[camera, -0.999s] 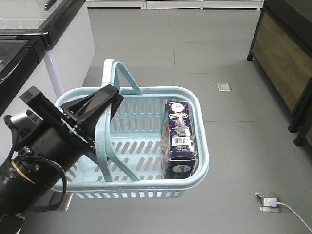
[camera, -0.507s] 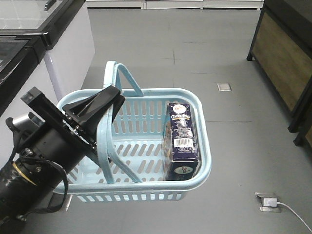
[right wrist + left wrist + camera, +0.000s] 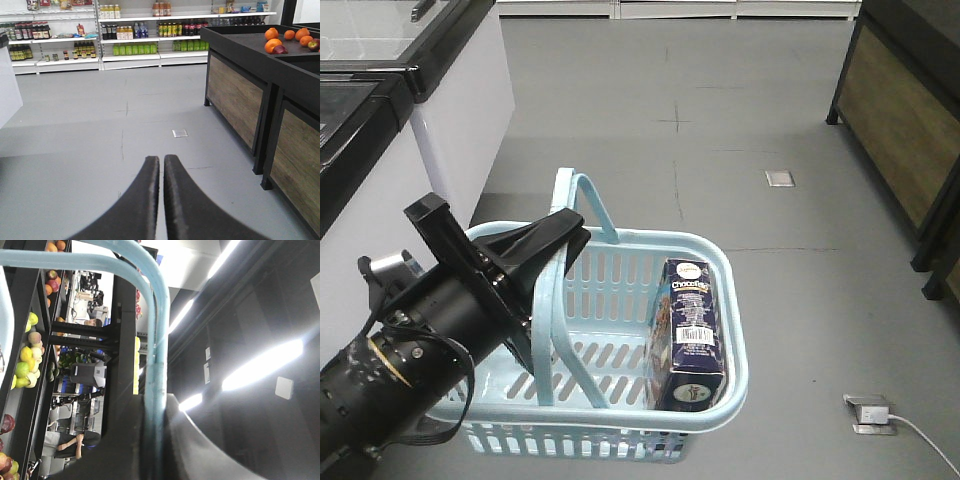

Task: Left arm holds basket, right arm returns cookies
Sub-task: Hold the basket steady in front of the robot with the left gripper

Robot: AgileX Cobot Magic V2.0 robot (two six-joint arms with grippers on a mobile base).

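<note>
The pale blue basket (image 3: 732,330) hangs in the air over the grey floor. My left gripper (image 3: 560,236) is shut on both of its hoop handles (image 3: 548,330), held together. In the left wrist view the handles run between the black fingers (image 3: 125,440), with the gripper (image 3: 155,412) clamped on them. The dark navy cookies carton (image 3: 688,330) lies in the basket's right side, barcode panel up. My right gripper (image 3: 161,161) is shut and empty, pointing over the floor; it does not show in the front view.
A white chest freezer (image 3: 460,100) stands at the left, and a dark wooden display stand (image 3: 910,130) at the right. A floor socket with a cable (image 3: 872,412) is at the lower right. Shelves of bottles (image 3: 125,32) and a fruit stand (image 3: 260,75) are ahead of the right gripper.
The left gripper and the basket have moved lower in the view and a little to the right. The carton has stayed in the basket's right side.
</note>
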